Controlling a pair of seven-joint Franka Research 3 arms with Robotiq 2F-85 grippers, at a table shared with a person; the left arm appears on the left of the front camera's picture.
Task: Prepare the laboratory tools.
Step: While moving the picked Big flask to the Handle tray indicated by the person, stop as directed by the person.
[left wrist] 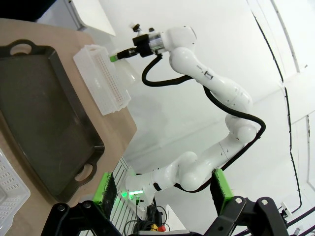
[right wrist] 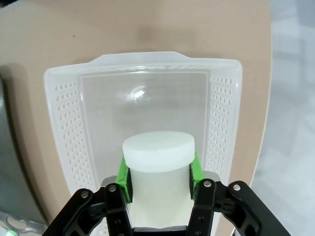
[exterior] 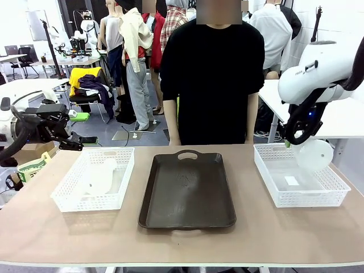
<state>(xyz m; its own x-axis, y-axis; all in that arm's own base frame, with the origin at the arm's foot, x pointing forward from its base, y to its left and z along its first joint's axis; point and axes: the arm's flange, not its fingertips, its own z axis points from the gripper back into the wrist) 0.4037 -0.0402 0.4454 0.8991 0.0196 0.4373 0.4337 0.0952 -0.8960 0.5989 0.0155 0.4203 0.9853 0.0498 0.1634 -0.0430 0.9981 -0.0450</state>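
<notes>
Right gripper (right wrist: 158, 173) clamped a flask (exterior: 314, 154) by its neck, sideways above right basket (exterior: 308, 198), tray (exterior: 187, 196) lying to its left; left gripper (left wrist: 162, 192) gaped open, far-left of other flask (exterior: 101, 177) lying in left basket (exterior: 85, 203).

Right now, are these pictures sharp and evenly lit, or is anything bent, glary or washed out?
Front view: even light, soft shadows by the tray and a dull sheen on it. Left wrist view: wide-angle lens bows the seams of the white wall, which is washed out. Right wrist view: a glare spot in the basket, the flask in the right gripper close yet sharp.
</notes>
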